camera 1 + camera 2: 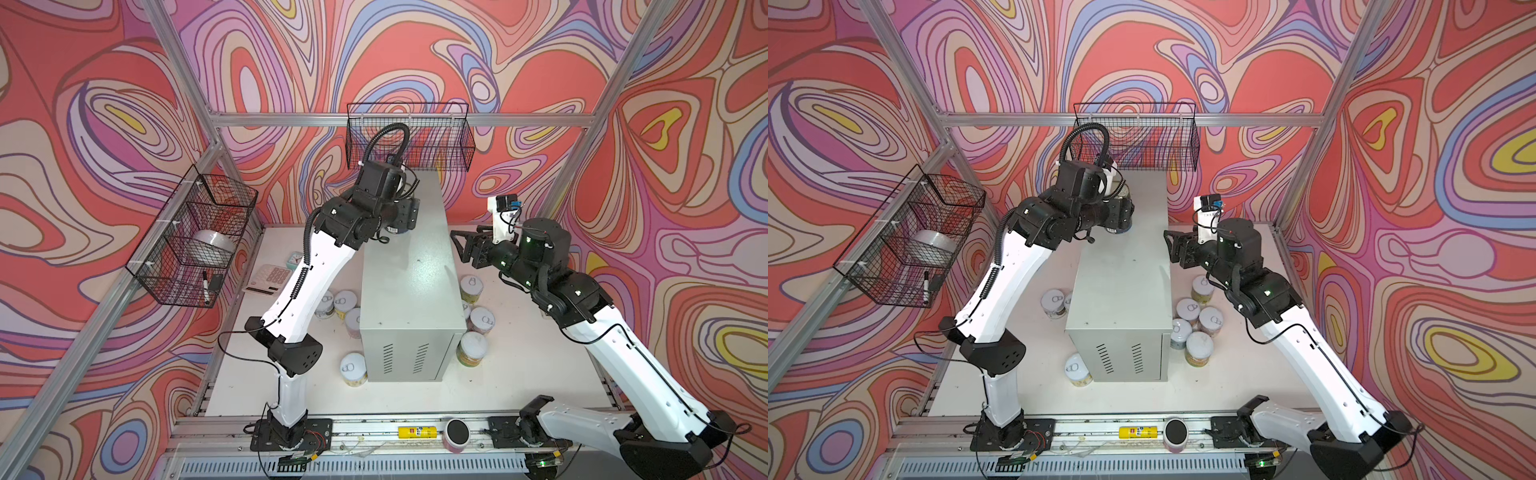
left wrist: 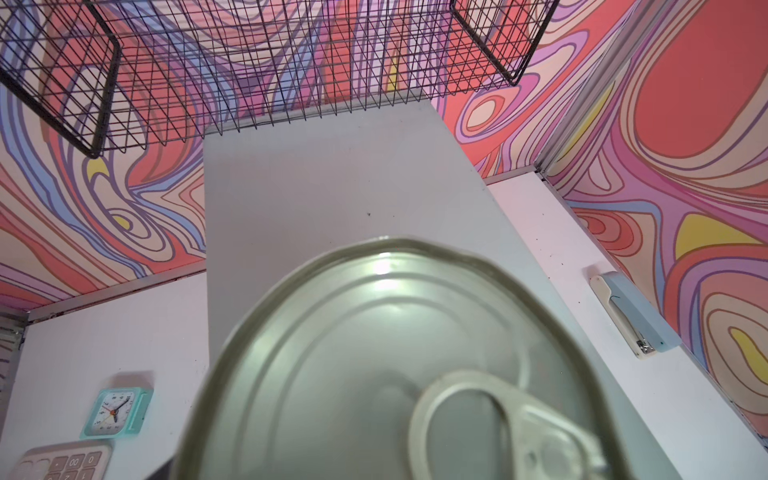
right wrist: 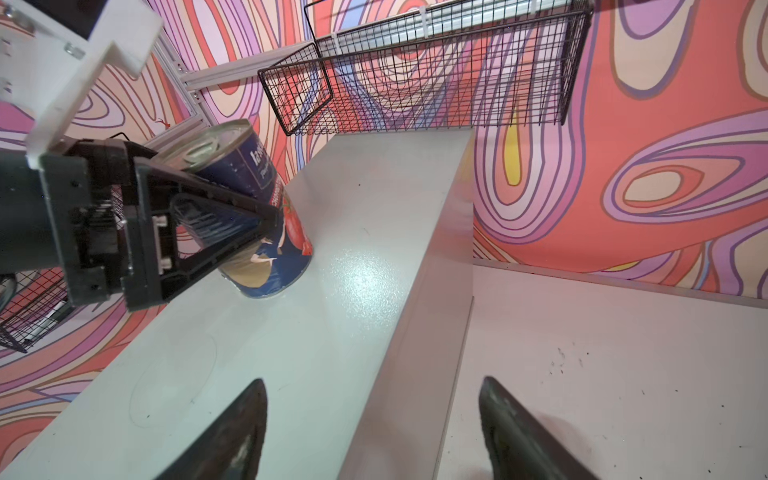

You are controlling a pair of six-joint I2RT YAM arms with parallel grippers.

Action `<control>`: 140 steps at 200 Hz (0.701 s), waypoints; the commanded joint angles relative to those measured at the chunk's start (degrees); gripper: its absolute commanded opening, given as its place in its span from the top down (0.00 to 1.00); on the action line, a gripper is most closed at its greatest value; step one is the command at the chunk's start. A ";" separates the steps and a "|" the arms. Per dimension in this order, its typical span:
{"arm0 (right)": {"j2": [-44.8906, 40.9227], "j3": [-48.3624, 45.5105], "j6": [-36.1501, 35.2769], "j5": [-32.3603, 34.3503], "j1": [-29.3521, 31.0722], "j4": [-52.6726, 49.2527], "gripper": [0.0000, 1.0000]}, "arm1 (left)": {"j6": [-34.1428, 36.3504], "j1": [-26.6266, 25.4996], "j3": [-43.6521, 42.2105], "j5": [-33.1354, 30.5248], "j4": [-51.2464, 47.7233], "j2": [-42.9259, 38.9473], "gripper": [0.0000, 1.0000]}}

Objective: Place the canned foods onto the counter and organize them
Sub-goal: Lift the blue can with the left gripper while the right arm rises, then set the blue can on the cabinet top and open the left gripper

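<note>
The counter [image 1: 409, 291] [image 1: 1121, 291] stands mid-table, a tall light-grey box. On its far left top sits the dark-blue tin [image 3: 249, 166], whose silver pull-tab lid [image 2: 374, 353] fills the left wrist view. My left gripper [image 1: 1121, 210] straddles this tin, and one finger [image 3: 216, 216] lies along its side. Whether the finger still presses on the tin is hidden. My right gripper [image 3: 374, 415] [image 1: 461, 245] hovers open and empty over the counter's right edge. Short tins stand on the table left of the counter [image 1: 345, 301] and to its right [image 1: 1199, 345].
A black wire basket [image 1: 409, 137] hangs just above the counter's far end, and another [image 1: 191, 232] is on the left wall. A calculator [image 1: 270, 276], a clock [image 1: 295, 259] and a stapler [image 2: 636, 316] lie on the table. A yellow tube [image 1: 417, 432] and a pink cylinder [image 1: 456, 434] rest on the front rail.
</note>
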 commanded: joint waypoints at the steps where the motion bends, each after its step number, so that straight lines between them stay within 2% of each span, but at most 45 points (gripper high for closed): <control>1: 0.61 0.94 -0.47 1.31 0.35 0.08 0.17 | 1.25 -0.31 -4.86 -1.08 2.98 -3.89 0.12; 33: 1.10 0.71 -0.12 1.39 0.37 0.29 0.17 | 0.41 -0.41 -9.64 -2.21 3.63 -6.53 0.16; 49: 0.86 0.52 0.12 2.03 0.38 0.73 0.17 | -0.21 -0.36 -11.83 -2.91 4.35 -8.01 0.22; 54: 0.82 0.38 0.17 2.24 0.39 0.94 0.17 | -0.23 -0.40 -12.47 -3.04 4.84 -8.44 0.24; 70: 0.71 0.09 0.20 2.47 0.32 1.17 0.18 | 0.16 -0.36 -13.84 -4.33 5.98 -9.17 0.41; 103: 0.74 -0.81 0.69 3.31 0.39 2.10 0.18 | 1.50 -0.25 -11.16 -5.12 5.46 -6.76 0.53; 140: 0.69 -1.02 0.69 4.63 0.35 2.65 0.18 | 2.36 0.05 -8.13 -6.60 4.76 -3.91 0.51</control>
